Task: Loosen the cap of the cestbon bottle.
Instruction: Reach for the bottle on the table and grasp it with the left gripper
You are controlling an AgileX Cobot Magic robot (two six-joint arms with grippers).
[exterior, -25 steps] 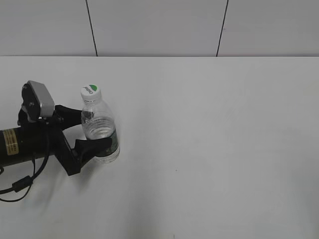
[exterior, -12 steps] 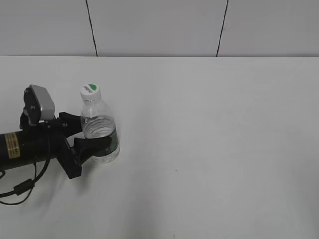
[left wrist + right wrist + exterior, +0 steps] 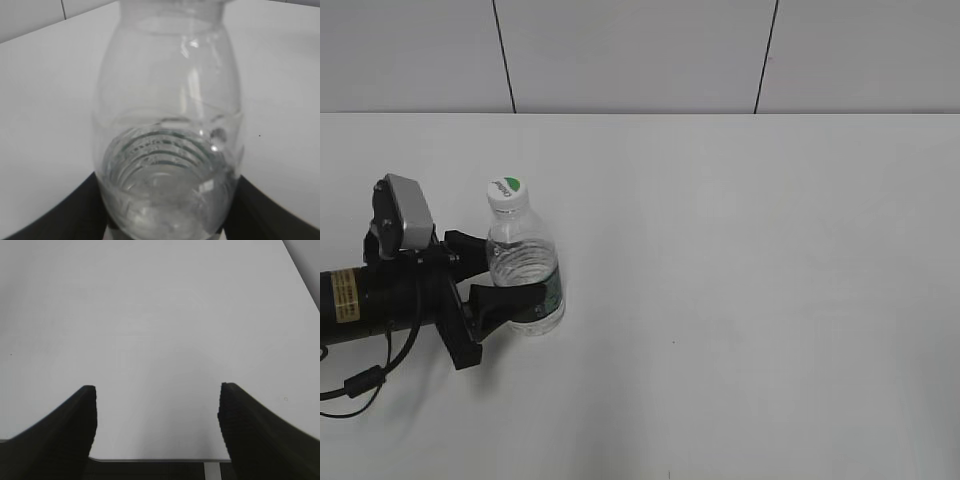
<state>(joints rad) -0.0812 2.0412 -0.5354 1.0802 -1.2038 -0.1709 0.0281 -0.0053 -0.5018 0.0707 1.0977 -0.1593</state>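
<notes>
At left of centre in the exterior view we see the cestbon bottle point(image 3: 525, 280) upright on the white table point(image 3: 740, 250), its white cap point(image 3: 508, 191) with the green patch on top. Our left gripper point(image 3: 492, 283) reaches in from the left edge and clamps the bottle's lower body. Our right gripper point(image 3: 156, 405) hangs wide apart over bare tabletop.

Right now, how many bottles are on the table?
1. The bottle stands at the left of the table, gripped by the left gripper. None seems hidden.
</notes>
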